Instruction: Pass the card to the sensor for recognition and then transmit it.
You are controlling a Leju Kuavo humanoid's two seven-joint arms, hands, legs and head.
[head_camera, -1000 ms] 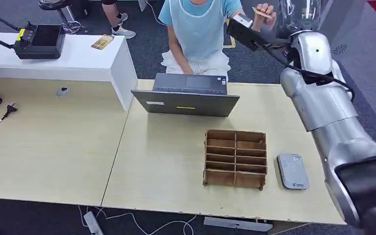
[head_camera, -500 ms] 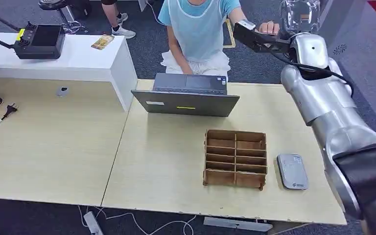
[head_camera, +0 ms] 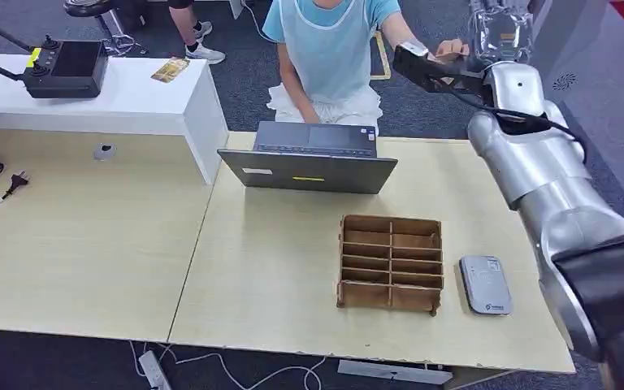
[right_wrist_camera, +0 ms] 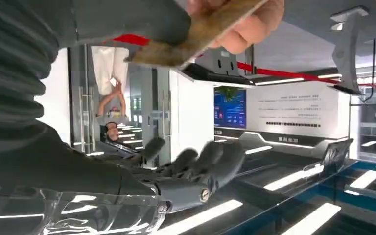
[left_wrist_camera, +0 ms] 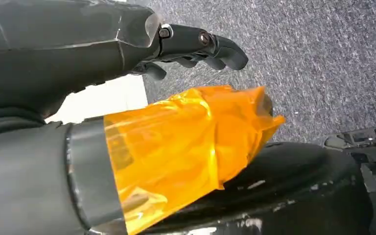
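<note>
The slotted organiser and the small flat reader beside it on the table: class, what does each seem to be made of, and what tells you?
The slotted organiser looks like thin unpainted wood or fibreboard: matt brown, with interlocking tabbed panels. The reader looks like moulded plastic: smooth, light grey, rounded corners, slight sheen.

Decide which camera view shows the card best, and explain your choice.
The right wrist view: the brown card is large and close, pinched in a person's hand above the robot's right hand. In the head view, only the person's hand meeting the right hand is plain. The left wrist view faces carpet.
</note>
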